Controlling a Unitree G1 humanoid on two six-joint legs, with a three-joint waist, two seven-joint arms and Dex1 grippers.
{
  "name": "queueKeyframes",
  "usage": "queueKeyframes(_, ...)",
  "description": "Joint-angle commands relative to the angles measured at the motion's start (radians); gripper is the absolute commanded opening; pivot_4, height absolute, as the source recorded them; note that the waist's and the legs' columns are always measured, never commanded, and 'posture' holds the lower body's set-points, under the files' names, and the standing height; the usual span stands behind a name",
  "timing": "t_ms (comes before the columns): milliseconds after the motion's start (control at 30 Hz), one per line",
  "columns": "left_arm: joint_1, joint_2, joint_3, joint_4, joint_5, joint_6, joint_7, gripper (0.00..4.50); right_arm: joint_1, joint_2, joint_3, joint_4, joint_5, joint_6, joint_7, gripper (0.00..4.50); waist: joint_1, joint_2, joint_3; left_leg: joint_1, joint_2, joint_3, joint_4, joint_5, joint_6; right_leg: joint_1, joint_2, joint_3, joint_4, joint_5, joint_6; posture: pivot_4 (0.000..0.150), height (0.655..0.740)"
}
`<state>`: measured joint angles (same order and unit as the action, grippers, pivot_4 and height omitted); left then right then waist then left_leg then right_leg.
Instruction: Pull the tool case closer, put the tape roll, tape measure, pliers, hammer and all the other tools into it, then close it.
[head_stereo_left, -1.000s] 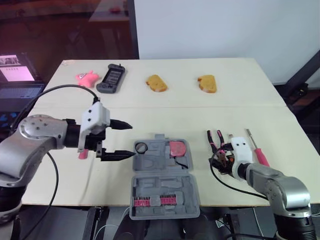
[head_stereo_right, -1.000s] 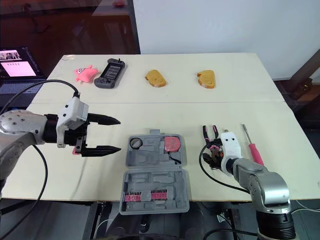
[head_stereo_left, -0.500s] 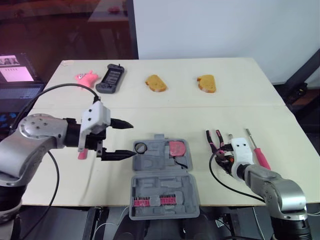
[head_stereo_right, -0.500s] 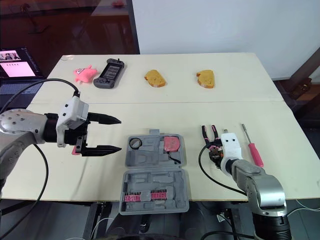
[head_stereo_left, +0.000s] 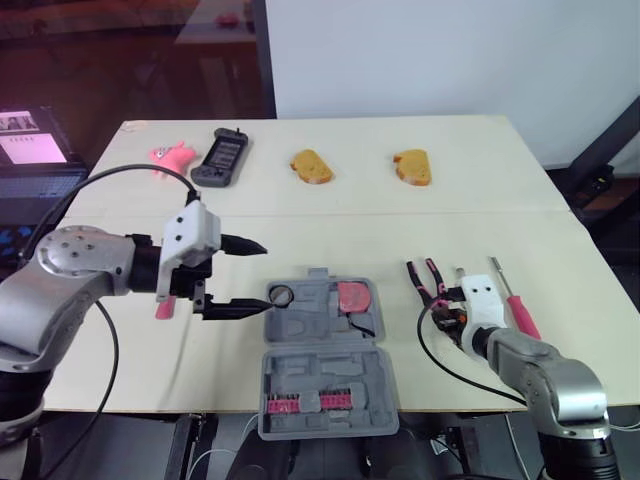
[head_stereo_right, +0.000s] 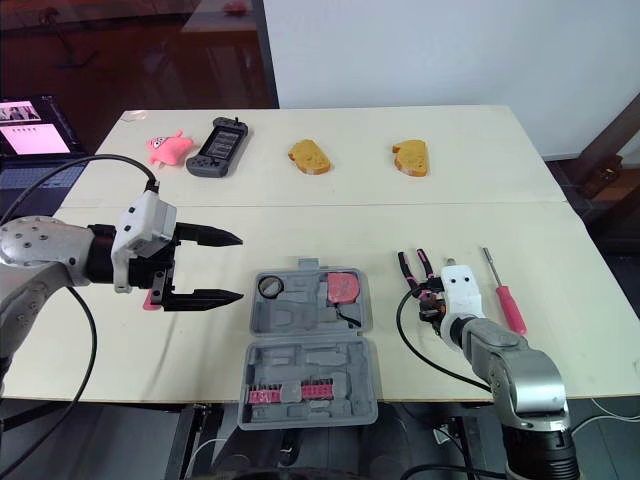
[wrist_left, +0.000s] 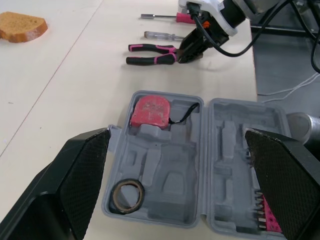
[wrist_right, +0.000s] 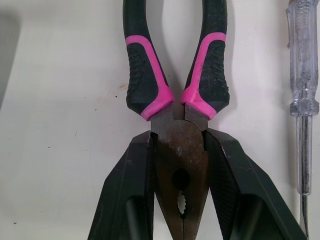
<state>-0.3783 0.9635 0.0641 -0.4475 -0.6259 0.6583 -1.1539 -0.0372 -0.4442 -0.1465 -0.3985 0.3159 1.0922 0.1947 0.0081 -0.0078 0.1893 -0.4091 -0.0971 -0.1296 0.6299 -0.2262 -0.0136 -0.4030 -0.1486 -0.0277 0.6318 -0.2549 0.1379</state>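
Pliers (wrist_right: 177, 127) lie clamped in right pincer (wrist_right: 180, 142); left pincer (head_stereo_left: 262, 277) gapes wide beside tool case (head_stereo_left: 320, 332).

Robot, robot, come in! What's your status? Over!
Left gripper open, hovering beside the open tool case. Right gripper shut on the pliers, on the table. Tape roll and tape measure in the case. Two screwdrivers beside pliers.

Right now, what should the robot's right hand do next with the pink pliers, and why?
Probably lift the pliers straight up off the table: the right gripper has a finger pressed against each side of their head, and the open tool case lies to their left with free slots.
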Motion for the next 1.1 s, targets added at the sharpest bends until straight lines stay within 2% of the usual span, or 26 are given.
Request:
queueKeyframes(33,0.000,0.008,0.021,0.003,0.003,-0.025,-0.004,4.50,0.002,-0.040,0.020,-0.024,-0.018,-0.058,0.041,0.96,0.000,0.000,0.000,0.000,0.000,0.000,0.000,0.000,0.000,0.000,0.000,0.000,0.000,0.000,0.000,0.150,0.7400)
queueKeyframes(167,0.010,0.007,0.028,0.025,0.012,-0.049,-0.009,4.50,-0.029,-0.105,0.010,-0.063,0.008,-0.082,0.119,0.96,-0.001,0.000,0.000,0.000,0.000,0.000,0.000,0.000,0.000,0.000,0.000,0.000,0.000,0.000,0.000,0.150,0.7400)
queueKeyframes(267,0.035,-0.004,0.057,0.053,-0.006,-0.062,-0.014,4.50,-0.091,-0.203,0.001,-0.078,0.040,-0.104,0.226,0.96,-0.003,0.001,0.001,0.000,0.000,0.001,0.000,0.000,0.000,0.000,0.000,0.000,0.000,0.000,0.000,0.150,0.7400)
queueKeyframes(367,0.082,-0.010,0.086,0.094,0.000,-0.102,-0.023,4.50,-0.179,-0.345,0.058,-0.089,0.059,-0.143,0.382,0.96,-0.007,0.001,0.001,0.000,0.000,0.002,0.000,0.000,0.000,-0.001,-0.001,0.001,0.000,0.000,0.000,0.150,0.7400)
queueKeyframes(433,0.121,-0.013,0.111,0.121,0.015,-0.145,-0.034,4.50,-0.261,-0.438,0.114,-0.099,0.076,-0.190,0.515,0.96,-0.014,0.002,0.002,0.000,0.001,0.002,-0.001,0.000,0.000,-0.001,0.000,0.000,0.000,0.000,0.000,0.150,0.7400)
queueKeyframes(500,0.146,-0.017,0.127,0.137,0.018,-0.170,-0.038,4.50,-0.323,-0.483,0.139,-0.093,0.131,-0.149,0.597,0.96,-0.018,0.000,0.002,0.000,0.001,0.002,-0.002,0.000,0.000,-0.001,0.000,0.000,0.000,0.000,0.000,0.150,0.7400)
queueKeyframes(600,0.216,-0.014,0.172,0.160,0.039,-0.224,-0.040,4.50,-0.546,-0.550,0.289,-0.057,0.163,-0.121,0.802,0.96,-0.027,0.001,0.002,0.000,0.002,0.002,-0.002,0.000,0.000,-0.001,-0.001,-0.001,-0.001,0.000,0.000,0.150,0.7400)
queueKeyframes(733,0.284,-0.036,0.235,0.169,0.024,-0.259,-0.032,4.50,-0.705,-0.585,0.457,0.005,0.102,-0.204,0.987,0.96,-0.023,0.001,0.003,-0.001,0.002,0.004,-0.002,0.000,0.000,-0.003,-0.001,0.001,-0.001,0.000,0.000,0.150,0.7400)
queueKeyframes(867,0.396,-0.060,0.305,0.178,0.032,-0.315,-0.046,4.50,-0.794,-0.561,0.572,0.056,0.012,-0.274,1.059,0.96,-0.017,0.000,0.003,-0.002,0.001,0.003,-0.001,-0.001,-0.001,-0.003,-0.001,0.001,-0.002,0.000,0.000,0.150,0.7400)
queueKeyframes(967,0.525,-0.096,0.381,0.163,0.038,-0.364,-0.048,4.50,-0.845,-0.489,0.654,0.058,-0.067,-0.303,1.042,0.96,-0.029,0.000,0.003,-0.002,0.001,0.005,-0.001,-0.001,-0.002,-0.005,-0.002,0.003,-0.002,0.000,0.000,0.150,0.7400)
queueKeyframes(1100,0.617,-0.137,0.418,0.129,0.048,-0.406,-0.021,4.50,-0.893,-0.408,0.727,0.055,-0.139,-0.282,1.029,0.96,-0.023,0.000,0.003,-0.002,0.004,0.006,-0.002,-0.002,-0.003,-0.007,0.001,0.005,0.000,0.001,-0.001,0.150,0.7400)
